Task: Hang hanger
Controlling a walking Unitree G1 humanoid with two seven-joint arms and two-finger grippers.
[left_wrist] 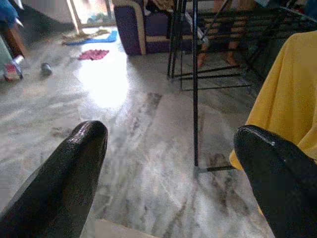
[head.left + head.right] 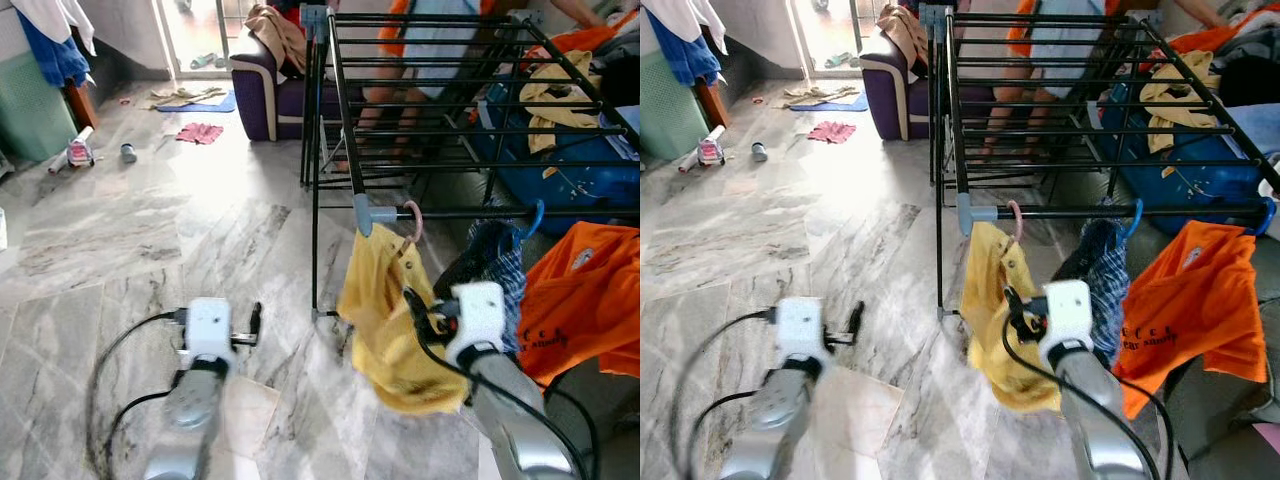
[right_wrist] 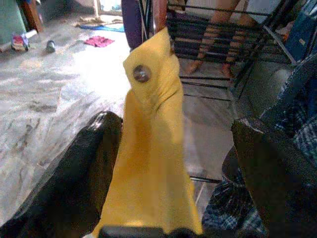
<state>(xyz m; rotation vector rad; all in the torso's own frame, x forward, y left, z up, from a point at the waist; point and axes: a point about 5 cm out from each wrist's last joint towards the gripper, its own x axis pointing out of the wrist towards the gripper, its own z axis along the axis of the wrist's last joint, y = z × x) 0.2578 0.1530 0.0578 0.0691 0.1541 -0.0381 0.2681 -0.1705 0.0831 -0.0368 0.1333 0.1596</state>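
So the pink hanger (image 2: 412, 222) is hooked over the rack's (image 2: 470, 212) front rail, centre-right of frame, yellow shirt (image 2: 385, 320) hanging straight down from it, long axis vertical, hook up top. Looks like the hanging step is basically done. Right gripper (image 3: 173, 163) sits spread wide around the shirt, not pinching it; next it just needs to back out cleanly. Left gripper (image 1: 171, 163) is wide too, empty, lower left over the floor (image 2: 150, 240).

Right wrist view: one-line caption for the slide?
Right gripper, jaws open around the yellow shirt hung on the drying rack, checked garment alongside.
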